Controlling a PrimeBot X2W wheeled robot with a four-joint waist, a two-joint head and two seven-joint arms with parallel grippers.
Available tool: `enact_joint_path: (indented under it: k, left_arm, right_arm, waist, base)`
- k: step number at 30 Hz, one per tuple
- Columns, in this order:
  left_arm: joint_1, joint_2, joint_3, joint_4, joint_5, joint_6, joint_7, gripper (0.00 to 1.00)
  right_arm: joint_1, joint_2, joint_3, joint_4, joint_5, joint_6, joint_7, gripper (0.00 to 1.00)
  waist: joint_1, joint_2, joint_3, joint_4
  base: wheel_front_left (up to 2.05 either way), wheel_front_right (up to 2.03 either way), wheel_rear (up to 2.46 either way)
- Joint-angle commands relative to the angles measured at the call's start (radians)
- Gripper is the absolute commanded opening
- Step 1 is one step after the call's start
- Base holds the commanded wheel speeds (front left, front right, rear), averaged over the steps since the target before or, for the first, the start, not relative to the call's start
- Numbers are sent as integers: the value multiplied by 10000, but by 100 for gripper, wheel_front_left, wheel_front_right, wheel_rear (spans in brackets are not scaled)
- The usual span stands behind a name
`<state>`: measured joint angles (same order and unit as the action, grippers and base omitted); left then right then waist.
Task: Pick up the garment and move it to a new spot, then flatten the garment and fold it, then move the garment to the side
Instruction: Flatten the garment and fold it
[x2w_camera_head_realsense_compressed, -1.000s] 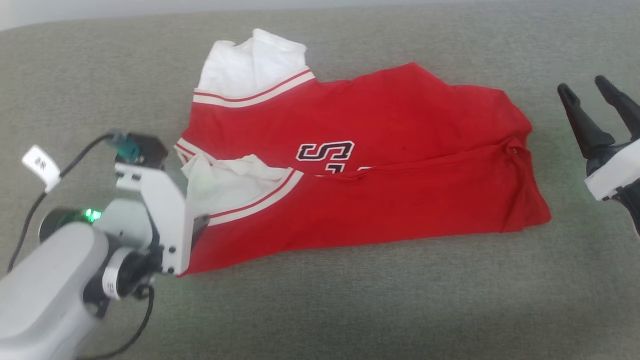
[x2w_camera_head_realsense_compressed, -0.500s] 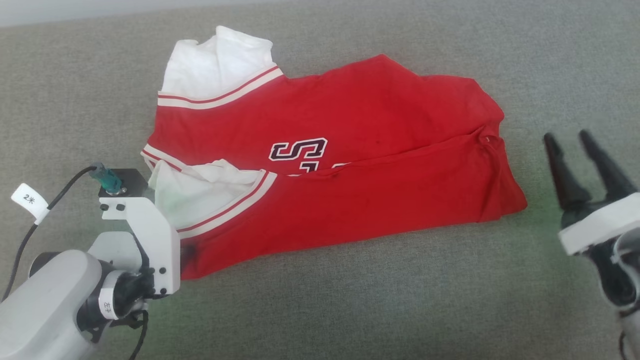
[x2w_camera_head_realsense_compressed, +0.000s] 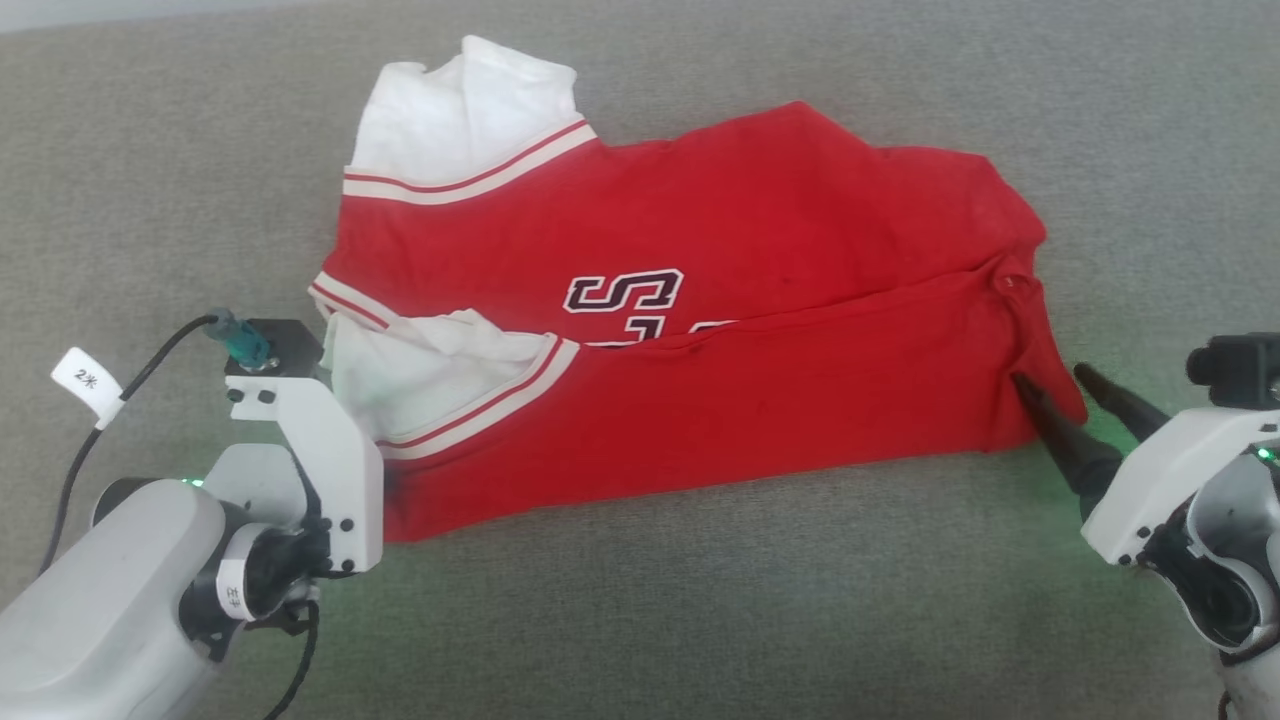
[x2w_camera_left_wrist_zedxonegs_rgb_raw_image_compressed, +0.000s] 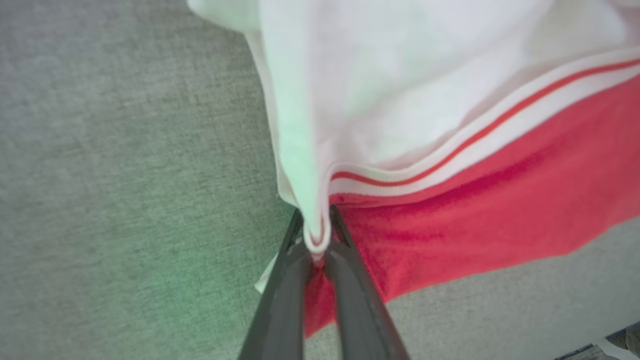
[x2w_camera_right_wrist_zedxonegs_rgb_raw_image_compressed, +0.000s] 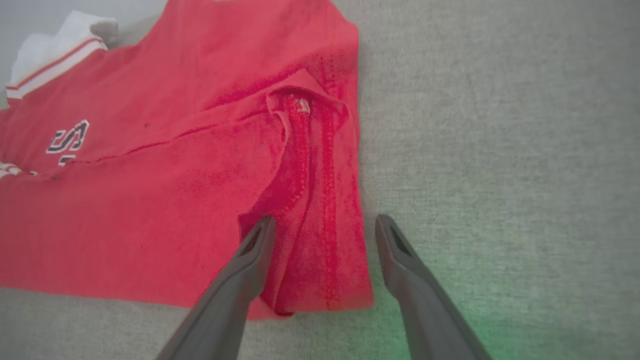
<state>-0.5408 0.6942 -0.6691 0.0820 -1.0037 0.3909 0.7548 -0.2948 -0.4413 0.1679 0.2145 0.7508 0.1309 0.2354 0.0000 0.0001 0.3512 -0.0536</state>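
The garment (x2w_camera_head_realsense_compressed: 700, 300), a red jersey with a black white-outlined "S", white-striped trim and white sleeves, lies folded lengthwise on the grey fabric surface. My left gripper (x2w_camera_left_wrist_zedxonegs_rgb_raw_image_compressed: 315, 220) is shut on its near-left corner, pinching white sleeve cloth and striped trim (x2w_camera_left_wrist_zedxonegs_rgb_raw_image_compressed: 450, 150) between the fingertips. In the head view the left gripper (x2w_camera_head_realsense_compressed: 385, 480) sits at that corner, its fingers hidden behind the white wrist bracket. My right gripper (x2w_camera_head_realsense_compressed: 1050, 378) stands open at the near-right corner. In the right wrist view, its fingers (x2w_camera_right_wrist_zedxonegs_rgb_raw_image_compressed: 255, 250) straddle the red hem (x2w_camera_right_wrist_zedxonegs_rgb_raw_image_compressed: 320, 210), one on the cloth, one on the bare surface.
The grey woven surface (x2w_camera_head_realsense_compressed: 700, 620) stretches on all sides of the garment. A black cable with a white tag (x2w_camera_head_realsense_compressed: 85, 385) runs from the left wrist. Green light from the wrists tints the surface near both grippers.
The left gripper has shut on the garment's near-left corner. The right gripper has moved in and tipped down over the near-right corner, still open. The head camera has also shifted.
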Motion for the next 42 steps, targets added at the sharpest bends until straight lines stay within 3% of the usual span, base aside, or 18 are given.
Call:
enact_joint_path:
  k: [1,11,12,13,14,20,26,36,42]
  left_arm:
    - [50,-226,-212,265,-6,-71,-80,0]
    - [-162,-686,-408,552,70,-499,-330,0]
    - [-164,-717,-418,608,70,-546,-361,0]
    - [-176,-749,-431,670,72,-567,-389,0]
    - [-182,-779,-432,739,69,-606,-409,0]
    - [-218,-798,-362,911,-56,-775,-489,0]
    - [-209,-436,-175,599,-165,-642,-309,0]
    - [451,482,31,-1226,-187,286,99,0]
    - [1364,881,22,-2337,-245,927,126,0]
  right_arm:
    - [-35,40,-11,38,-43,-4,378,100]
    - [-300,74,263,1010,-623,-9,3776,100]
    - [-351,115,246,1070,-662,-12,4007,91]
    - [-428,107,262,1091,-764,-10,4235,13]
    - [-468,55,349,1095,-833,-10,4507,0]
    - [-610,-115,26,669,-687,-12,5187,0]
    - [-587,-417,-475,-111,-595,-12,5635,0]
    - [555,-685,-1405,-1814,-413,-12,6743,0]
    - [1689,-387,-2204,-2831,-431,-12,7280,0]
  waist:
    - [0,-1,7,88]
    - [0,-1,25,491]
    - [0,-1,21,515]
    - [0,-1,15,540]
    - [0,-1,7,565]
    - [0,-1,-144,681]
    - [0,-1,-332,717]
    - [0,-1,-530,767]
    - [0,-1,-453,811]
  base:
    - [0,0,0]
    - [0,0,0]
    - [0,0,0]
    - [0,0,0]
    - [0,0,0]
    - [0,0,0]
    - [0,0,0]
    - [0,0,0]
    - [0,0,0]
